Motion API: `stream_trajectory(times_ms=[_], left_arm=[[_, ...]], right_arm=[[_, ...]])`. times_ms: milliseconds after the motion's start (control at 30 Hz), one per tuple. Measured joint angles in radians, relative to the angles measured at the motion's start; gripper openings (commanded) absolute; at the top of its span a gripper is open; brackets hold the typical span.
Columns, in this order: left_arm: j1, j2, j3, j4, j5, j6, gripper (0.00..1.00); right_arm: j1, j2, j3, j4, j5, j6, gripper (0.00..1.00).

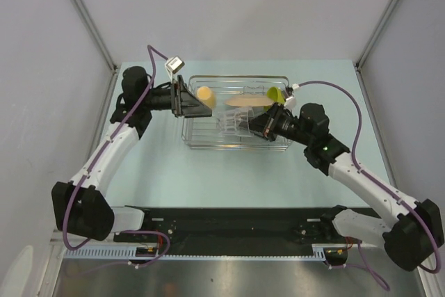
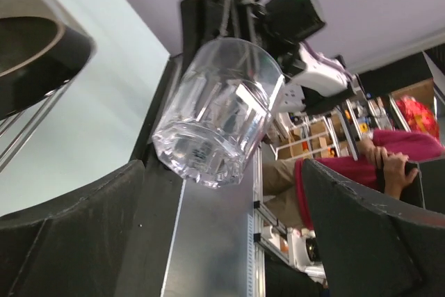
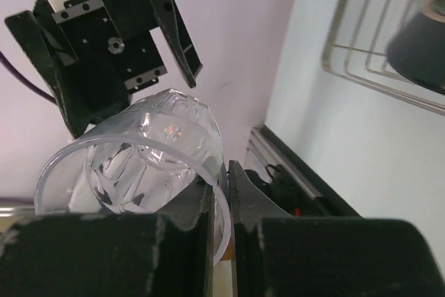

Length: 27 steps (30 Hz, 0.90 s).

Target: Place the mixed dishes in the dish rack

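Right fingers (image 3: 125,255) clamped on small clear glass (image 3: 149,161) rim, above dish rack (image 1: 208,138); left fingers (image 2: 76,234) spread wide, empty. Rim-only pinch, sketchy: glass easily slipped, cracked on wires.

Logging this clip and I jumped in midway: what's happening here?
The right gripper pinches the rim of the small clear glass, holding it on its side over the dish rack. The left gripper is open, facing the glass without touching it. A yellow mug, a tan plate and a lime-green bowl already sit along the rack's far side.
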Motion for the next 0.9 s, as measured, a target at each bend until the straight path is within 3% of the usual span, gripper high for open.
stream_trajectory(times_ms=[233,600,900], left_arm=[[-0.011,-0.018,-0.003,0.151,0.053,-0.085,1.0],[-0.068,-0.019,0.023,0.022,0.031,0.048,1.0],[-0.102,-0.003,0.058,0.006,0.013,0.072,1.0]], right_arm=[[-0.001,0.095,0.029,0.205,-0.066,0.105,0.0],[0.011,0.114,0.047,0.268,-0.091,0.139,0.0],[0.039,0.176,0.051,0.322,-0.092,0.155,0.0]])
